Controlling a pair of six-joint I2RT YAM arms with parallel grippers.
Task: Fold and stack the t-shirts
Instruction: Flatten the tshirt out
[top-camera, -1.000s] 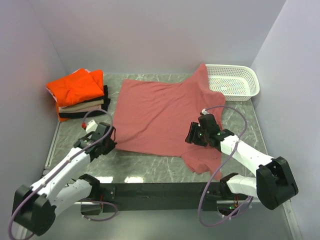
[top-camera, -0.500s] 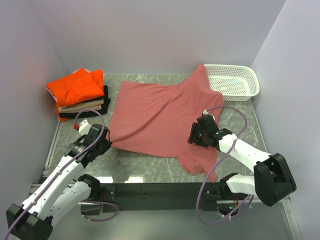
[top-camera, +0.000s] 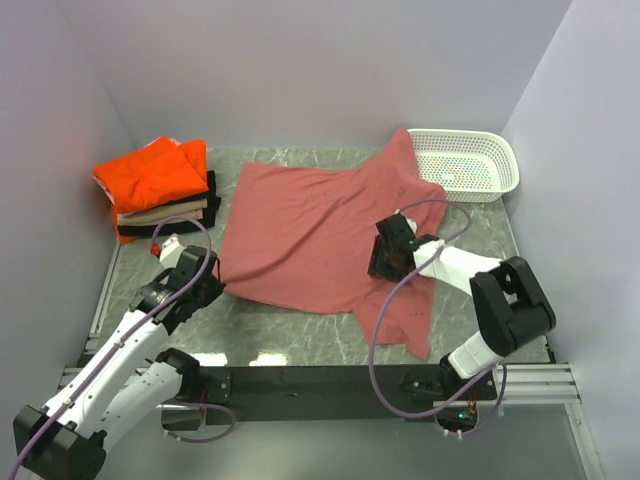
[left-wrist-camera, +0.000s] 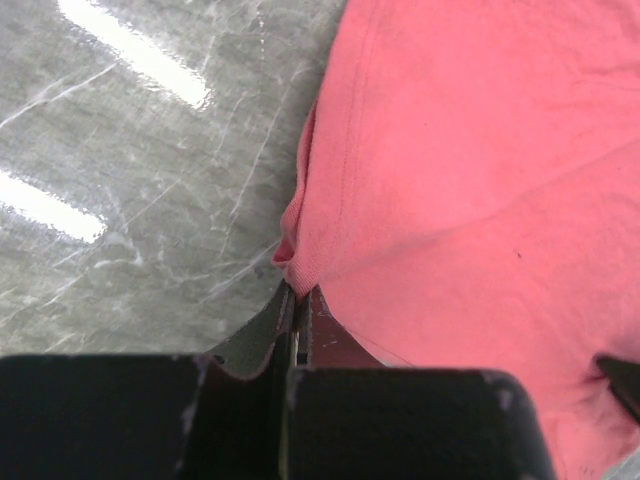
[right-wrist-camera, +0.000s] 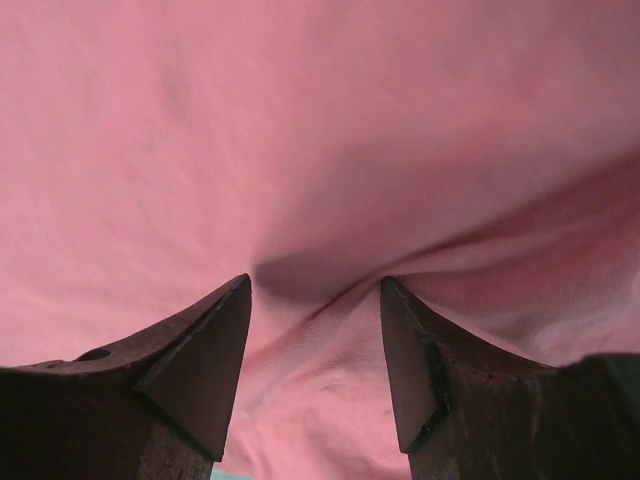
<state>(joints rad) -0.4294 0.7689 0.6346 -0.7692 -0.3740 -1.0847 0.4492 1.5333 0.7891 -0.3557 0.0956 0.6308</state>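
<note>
The salmon t-shirt lies spread on the table, with one sleeve draped over the basket rim. My left gripper is shut on the shirt's near-left hem corner; in the left wrist view the cloth is pinched between the closed fingertips. My right gripper is open and pressed down onto the shirt's right side. In the right wrist view a raised fold of cloth sits between its spread fingers. The folded orange shirt tops a stack with beige and black ones at the back left.
A white perforated basket stands at the back right, its left rim under the shirt's sleeve. Grey marble tabletop shows in front of the shirt. Walls close in on both sides. A black rail runs along the near edge.
My left gripper has risen a little with the hem corner in it. My right gripper has slid left and farther onto the shirt, and the near-right sleeve has shifted with it.
</note>
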